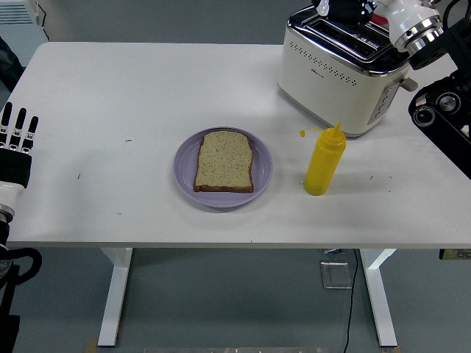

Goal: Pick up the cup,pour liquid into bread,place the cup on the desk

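Note:
A slice of bread (224, 161) lies flat on a purple plate (262, 181) at the table's middle. My right hand (346, 7) is at the picture's top edge, above the toaster, and only its dark curled fingers and white wrist show. The red-capped sauce bottle it held in the earlier frames is still in that hand, with a bit of its red showing at the top edge. My left hand (16, 136) rests at the left edge of the table, fingers straight and holding nothing. No cup shows.
A cream toaster (342, 70) stands at the back right. A yellow squeeze bottle (324, 159) stands upright in front of it, right of the plate. My right arm's black links (441, 110) hang over the table's right edge.

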